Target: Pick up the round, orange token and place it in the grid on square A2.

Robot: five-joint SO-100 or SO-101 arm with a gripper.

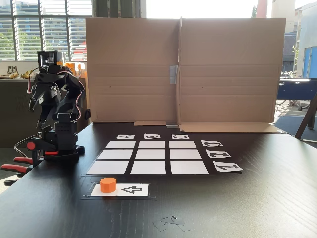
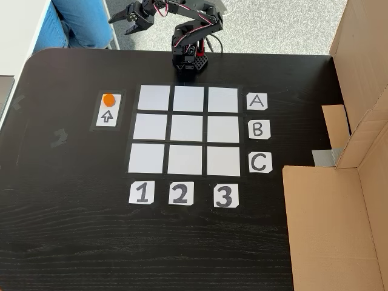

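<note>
The orange token stands on the end of a white card with a black arrow, just outside the grid's 1 side. The grid of white cells lies flat on the black table. Square A2 is bare. The arm sits folded on its base beyond the A side. Its gripper hangs in the air off the table's edge, far from the token, holding nothing. It is small and dark, but the jaw gap shows.
A folded cardboard wall stands along the 3 side of the table. Red-handled clamps fix the arm's base to the table edge. Bits of clear tape lie near the front edge. A person's leg in blue is beside the table.
</note>
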